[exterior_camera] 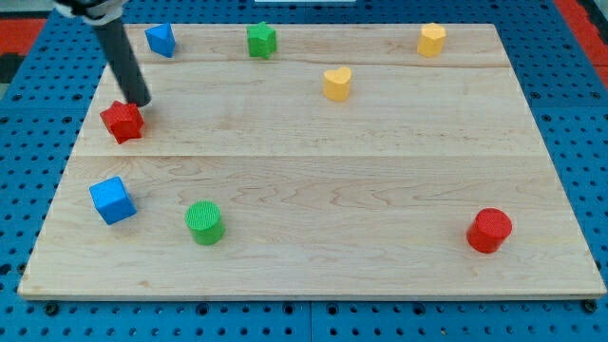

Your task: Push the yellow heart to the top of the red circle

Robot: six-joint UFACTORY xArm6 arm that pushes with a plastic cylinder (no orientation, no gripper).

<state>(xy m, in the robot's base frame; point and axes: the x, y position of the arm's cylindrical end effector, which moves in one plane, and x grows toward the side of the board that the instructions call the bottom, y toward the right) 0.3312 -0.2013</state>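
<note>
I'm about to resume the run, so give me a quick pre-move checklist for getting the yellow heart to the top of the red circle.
1. Yellow heart in view, unobstructed: ok.
2. Red circle in view, at the view's lower right: ok.
3. Board above the red circle free of blocks: ok.
4. My tip near the heart: not ok, it sits by the red star at the view's left.
5. Heart already at the goal: not ok.
6. Tip touching the red star: cannot tell.

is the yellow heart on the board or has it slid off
On the board. The yellow heart sits on the wooden board near the view's top, well inside its edges, far from the red circle.
</note>
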